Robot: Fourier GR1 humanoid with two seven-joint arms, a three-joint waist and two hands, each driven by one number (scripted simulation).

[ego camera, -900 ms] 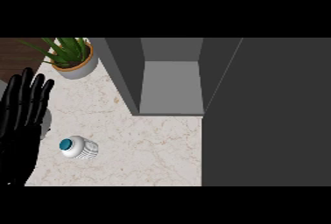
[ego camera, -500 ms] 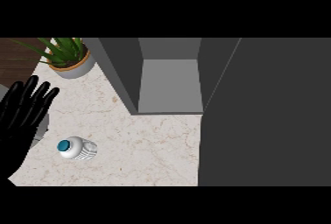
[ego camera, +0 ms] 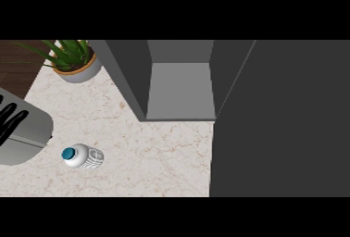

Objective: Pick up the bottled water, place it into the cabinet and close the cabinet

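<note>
Left hand point(ego camera: 10, 121), black fingers straight and holding nothing, shows at the far left of the counter point(ego camera: 164, 152) in front of a grey object point(ego camera: 27, 134), just left of the bottled water point(ego camera: 82, 156) but not touching it. Beyond the bottle, toward the counter's back edge, sits a potted plant point(ego camera: 71, 60). The bottle itself stands upright on the pale marble, its teal cap point(ego camera: 69, 153) facing up. To the bottle's right and farther back, the grey cabinet point(ego camera: 179, 81) stands open, its inner floor bare, with the dark door point(ego camera: 280, 118) swung out at the far right. No right hand appears. The pickup seems not yet begun; the next move calls for bringing the hand across to the bottle and curling fingers round its body.
</note>
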